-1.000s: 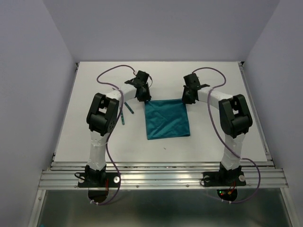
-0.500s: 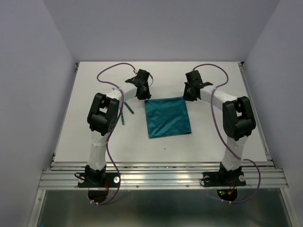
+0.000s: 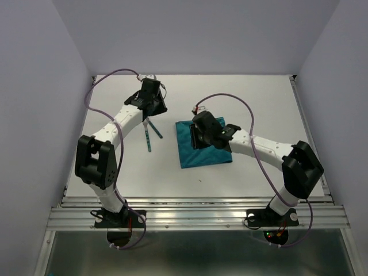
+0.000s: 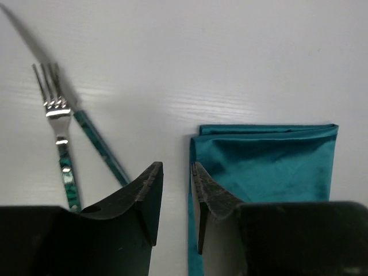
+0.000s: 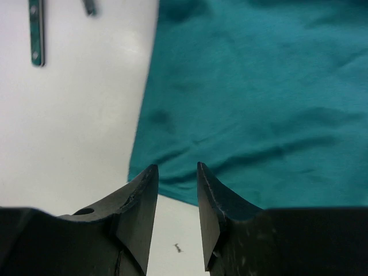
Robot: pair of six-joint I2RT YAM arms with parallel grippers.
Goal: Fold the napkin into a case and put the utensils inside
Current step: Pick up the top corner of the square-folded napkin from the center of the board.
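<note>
The teal-green napkin point(image 3: 210, 155) lies flat mid-table, its far edge point(image 4: 264, 127) looking doubled over. Two utensils lie crossed to its left: a fork point(image 4: 57, 109) with a teal handle point(image 3: 149, 140) and a second slim teal-handled piece point(image 4: 100, 150). My left gripper point(image 3: 152, 107) hangs above the gap between utensils and napkin, its jaws point(image 4: 175, 169) a little apart with nothing between them. My right gripper point(image 3: 199, 137) hovers over the napkin's left part. In the right wrist view it point(image 5: 176, 169) is open and empty above the napkin's point(image 5: 259, 98) near left edge.
The white table point(image 3: 259, 98) is walled by pale panels left, right and behind. A metal rail point(image 3: 195, 215) runs along the near edge by the arm bases. A tiny dark speck point(image 5: 178, 248) lies on the table near the napkin.
My left gripper has left the napkin's far left corner and swung left toward the utensils. My right gripper has let go of the far right corner, opened, and moved over the napkin's left part.
</note>
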